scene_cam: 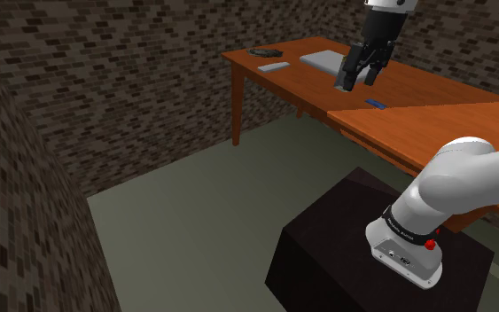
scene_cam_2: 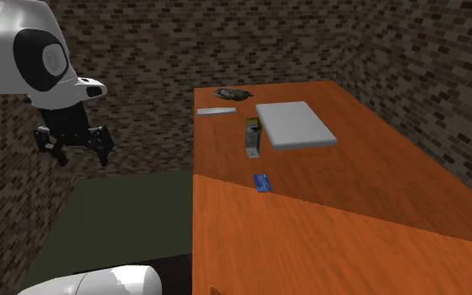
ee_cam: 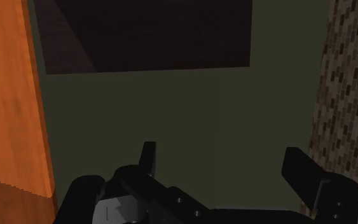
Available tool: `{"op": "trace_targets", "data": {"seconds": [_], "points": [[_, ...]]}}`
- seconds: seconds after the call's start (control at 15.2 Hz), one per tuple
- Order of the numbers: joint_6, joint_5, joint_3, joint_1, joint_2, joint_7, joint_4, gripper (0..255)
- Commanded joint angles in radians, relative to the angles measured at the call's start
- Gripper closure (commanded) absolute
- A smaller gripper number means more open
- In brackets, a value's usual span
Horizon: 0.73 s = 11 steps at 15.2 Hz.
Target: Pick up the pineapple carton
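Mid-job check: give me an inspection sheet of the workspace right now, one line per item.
Surface: orange-brown wooden table, level.
Job's things: carton stands upright beside the grey slab, not held.
Clutter: blue card nearer than the carton; grey strip and a dark object at the far end.
Grippers: gripper open and empty, off the table's edge, above the floor, apart from the carton.
Cables: nothing seen.
Surroundings: brick walls, dull green floor, dark stand.
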Motion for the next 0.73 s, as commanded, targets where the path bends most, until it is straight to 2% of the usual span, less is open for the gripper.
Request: {"op": "trace_targets", "data": {"seconds": [0.0, 0.66], "points": [[0.000, 0.000, 0.000, 0.000, 0.000, 0.000, 0.000, 0], [0.106, -0.146, -0.188, -0.060, 0.187, -0.235, 0.067, 0]]}}
